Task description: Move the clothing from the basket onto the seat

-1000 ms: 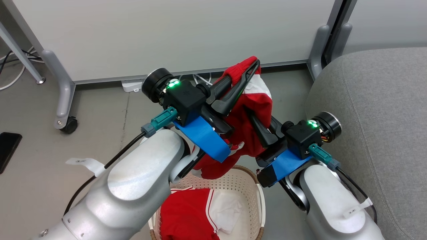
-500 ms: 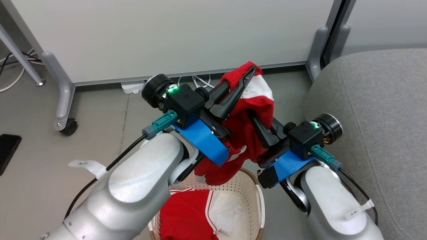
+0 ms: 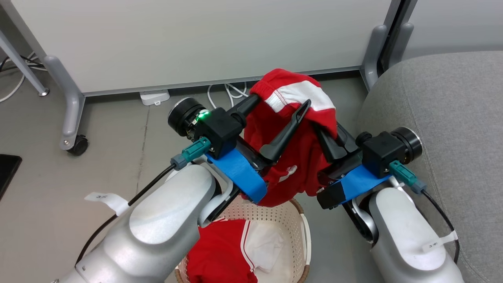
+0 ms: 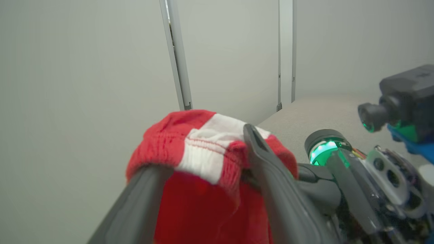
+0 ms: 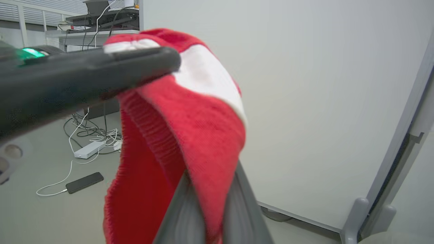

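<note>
Red garment (image 3: 298,157) held in air above basket (image 3: 304,232), left of sofa (image 3: 452,98), not touching it. Left tool (image 3: 279,108): fingers spread, waistband draped over one finger, other finger lying against cloth. Right tool (image 3: 326,137): fingers pressed together, pinching red fabric. Second garment (image 3: 220,255) lies inside basket. Basket stands on floor (image 3: 39,220) near sofa.

red sports garments (image 3: 292,157): 2, one on the grippers, one below them in basket
laundry basket (image 3: 271,214): 1
grey sofa (image 3: 452,118): 1
grippers: 2, left gripper (image 3: 281,103), right gripper (image 3: 324,133)
phone (image 5: 84,182): 1
power strip (image 3: 154,97): 1
caster wheel (image 3: 78,144): 1
</note>
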Controlling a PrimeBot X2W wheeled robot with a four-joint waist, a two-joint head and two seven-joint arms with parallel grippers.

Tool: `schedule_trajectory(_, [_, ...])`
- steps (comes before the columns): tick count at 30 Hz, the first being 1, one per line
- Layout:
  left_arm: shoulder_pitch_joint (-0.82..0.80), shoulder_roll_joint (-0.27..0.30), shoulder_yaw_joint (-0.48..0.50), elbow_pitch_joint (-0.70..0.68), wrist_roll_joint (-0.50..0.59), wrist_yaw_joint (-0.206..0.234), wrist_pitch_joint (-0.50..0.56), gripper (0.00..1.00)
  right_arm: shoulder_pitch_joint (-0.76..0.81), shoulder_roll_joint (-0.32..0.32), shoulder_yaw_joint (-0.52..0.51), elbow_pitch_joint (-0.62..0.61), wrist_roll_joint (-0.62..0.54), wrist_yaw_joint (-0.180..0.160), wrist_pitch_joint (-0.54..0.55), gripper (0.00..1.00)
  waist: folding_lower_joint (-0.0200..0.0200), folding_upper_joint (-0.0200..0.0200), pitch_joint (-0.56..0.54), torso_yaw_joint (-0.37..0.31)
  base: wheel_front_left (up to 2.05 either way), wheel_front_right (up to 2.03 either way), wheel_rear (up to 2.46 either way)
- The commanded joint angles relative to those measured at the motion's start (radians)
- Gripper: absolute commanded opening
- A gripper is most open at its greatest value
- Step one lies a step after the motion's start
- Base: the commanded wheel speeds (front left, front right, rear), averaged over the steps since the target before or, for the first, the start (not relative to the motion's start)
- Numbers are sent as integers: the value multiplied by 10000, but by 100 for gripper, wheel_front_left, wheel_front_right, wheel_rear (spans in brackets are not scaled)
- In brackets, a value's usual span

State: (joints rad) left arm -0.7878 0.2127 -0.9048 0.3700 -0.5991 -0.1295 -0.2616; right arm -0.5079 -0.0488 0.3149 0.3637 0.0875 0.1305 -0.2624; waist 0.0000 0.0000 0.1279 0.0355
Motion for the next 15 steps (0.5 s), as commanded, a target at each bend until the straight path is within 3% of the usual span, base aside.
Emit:
schedule_trajectory(1, [118, 57, -11, 16, -55, 1, -48, 100, -5, -29, -116, -76, -25, 5, -38, 0, 0, 0, 33, -44, 0, 0, 0])
schedule_trajectory(15, [467, 288, -163, -155, -4, 177, -47, 100, 444, -28, -1170, -601, -239, 5, -38, 0, 0, 0, 365, -866, 0, 0, 0])
